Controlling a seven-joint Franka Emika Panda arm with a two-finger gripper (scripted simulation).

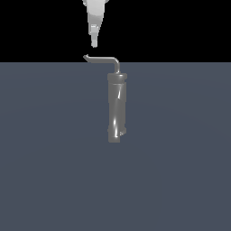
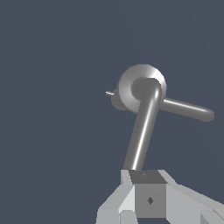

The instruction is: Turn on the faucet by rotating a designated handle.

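The faucet (image 1: 116, 108) is a tall glossy grey cylinder standing upright on the dark floor. From its cap the thin handle (image 1: 103, 58) bends over and runs toward the exterior view's left, ending in a small upturned tip. My gripper (image 1: 94, 43) hangs point-down just above that tip, apart from it, with its fingers together and nothing between them. In the wrist view I look down on the faucet's round cap (image 2: 131, 83). The handle (image 2: 141, 131) reaches from it to my gripper (image 2: 142, 183), which hides the rod's tip.
A second, thicker grey rod (image 2: 188, 109) sticks out sideways lower on the faucet in the wrist view, and a tiny pin (image 2: 109, 93) shows on the opposite side. The flat slate-blue floor (image 1: 45, 171) surrounds the faucet.
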